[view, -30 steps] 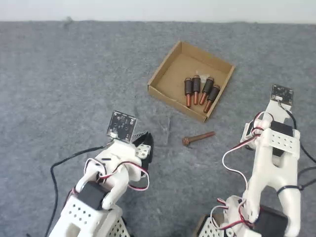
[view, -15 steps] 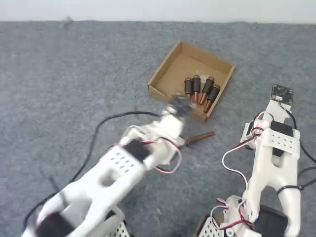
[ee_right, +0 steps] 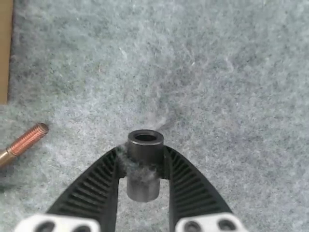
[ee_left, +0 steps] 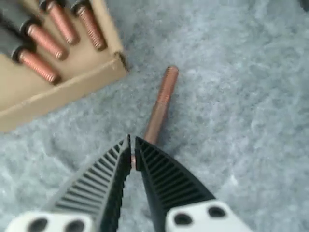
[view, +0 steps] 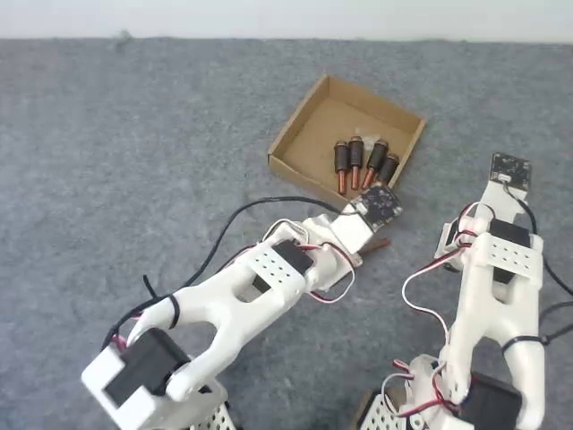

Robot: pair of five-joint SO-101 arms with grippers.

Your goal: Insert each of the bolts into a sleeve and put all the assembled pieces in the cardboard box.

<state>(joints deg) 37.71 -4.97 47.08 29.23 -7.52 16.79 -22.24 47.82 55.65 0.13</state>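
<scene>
sleeve [ee_right: 144, 145] stands upright, pinched between the jaws of the right claw [ee_right: 144, 157] over the grey carpet [ee_right: 231, 72]. further out, the bolt [ee_left: 159, 106] lies on the carpet just beside the box [ee_left: 58, 92], its near end just under the shut left claw [ee_left: 131, 145]. four assembled pieces [view: 363, 161] lie side by side in the box.
</scene>
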